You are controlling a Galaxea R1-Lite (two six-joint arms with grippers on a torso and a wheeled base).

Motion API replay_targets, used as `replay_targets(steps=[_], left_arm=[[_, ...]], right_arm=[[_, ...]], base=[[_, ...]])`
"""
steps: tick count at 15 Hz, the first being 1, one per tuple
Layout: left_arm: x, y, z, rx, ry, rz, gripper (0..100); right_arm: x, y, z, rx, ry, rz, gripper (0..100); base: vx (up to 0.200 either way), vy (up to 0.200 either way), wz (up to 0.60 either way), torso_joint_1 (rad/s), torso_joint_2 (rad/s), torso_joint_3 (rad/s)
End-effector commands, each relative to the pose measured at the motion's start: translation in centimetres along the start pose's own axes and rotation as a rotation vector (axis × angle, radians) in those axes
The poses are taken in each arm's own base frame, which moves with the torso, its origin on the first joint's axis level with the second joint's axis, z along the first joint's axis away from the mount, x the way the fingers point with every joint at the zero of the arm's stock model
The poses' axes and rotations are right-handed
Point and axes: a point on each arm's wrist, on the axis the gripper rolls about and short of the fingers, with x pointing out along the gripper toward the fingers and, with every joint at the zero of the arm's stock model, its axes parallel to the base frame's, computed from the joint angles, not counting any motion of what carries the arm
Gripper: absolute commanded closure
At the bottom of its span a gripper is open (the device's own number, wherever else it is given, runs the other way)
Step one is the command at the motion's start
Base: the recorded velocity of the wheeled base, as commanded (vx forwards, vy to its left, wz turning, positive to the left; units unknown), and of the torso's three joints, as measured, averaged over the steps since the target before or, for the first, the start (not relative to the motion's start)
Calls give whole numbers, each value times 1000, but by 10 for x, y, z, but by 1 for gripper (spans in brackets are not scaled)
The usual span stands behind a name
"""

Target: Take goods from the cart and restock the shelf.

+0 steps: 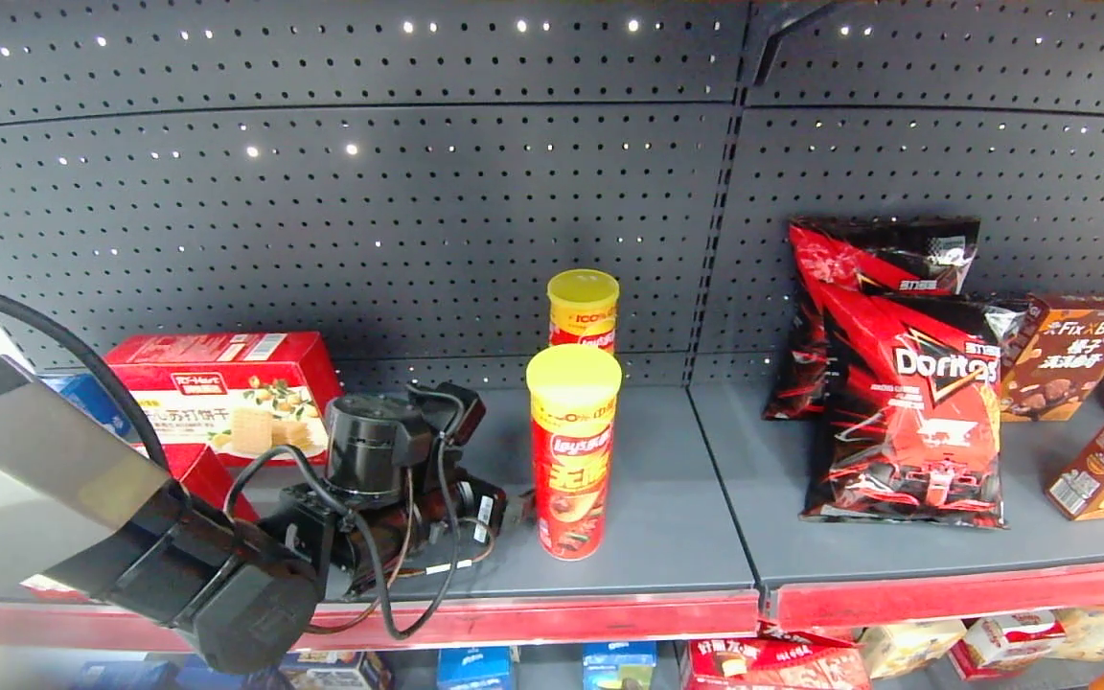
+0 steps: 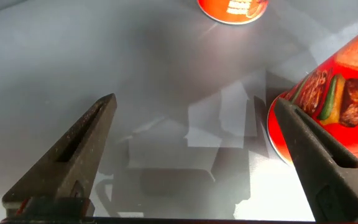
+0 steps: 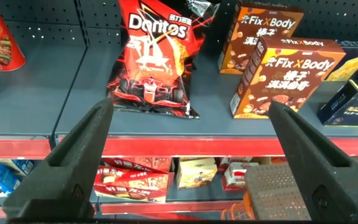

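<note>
Our left gripper (image 2: 194,102) lies low over the shelf (image 1: 667,517), its arm coming in from the left and its wrist turned toward the cans. Its fingers (image 2: 82,146) are spread wide with nothing between them, and one finger is just beside the front can (image 1: 571,460).

Behind the arm we see a red biscuit box (image 1: 226,393) standing upright, with a wafer picture on its face.

The front can stands upright near the shelf's front edge, long axis vertical and yellow lid up, on a red label with a yellow band. The rear can (image 1: 583,311) stands the same way behind it, close to the pegboard.

Further right, two red-and-black chip bags (image 1: 911,422) lean one behind the other, the front one showing a racing car. Beside them stand brown chocolate boxes (image 1: 1074,355).

Our right gripper (image 3: 191,104) hangs in front of the shelf, facing those bags and boxes, spread wide and carrying nothing.
</note>
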Motion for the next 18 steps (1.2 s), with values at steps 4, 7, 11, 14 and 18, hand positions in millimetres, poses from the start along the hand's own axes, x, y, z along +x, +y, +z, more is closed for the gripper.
replay_targets(steps=[4, 7, 11, 14, 18], left_arm=[[2, -3, 0, 4, 0, -8, 0], [2, -5, 0, 5, -2, -11, 0], [4, -12, 0, 11, -2, -29, 0], [4, -12, 1, 11, -4, -29, 0], [4, -10, 0, 4, 1, -9, 0]], right_arm=[[0, 0, 0, 0, -2, 0, 0], [-2, -1, -1, 2, -7, -2, 0], [-4, -2, -3, 5, -14, -4, 0], [-4, -2, -2, 6, -15, -4, 0], [-5, -2, -2, 7, -17, -4, 0]], base=[[0, 0, 0, 0, 0, 0], [0, 0, 0, 0, 0, 0], [0, 0, 0, 0, 0, 0], [0, 0, 0, 0, 0, 0], [0, 0, 0, 0, 0, 0]])
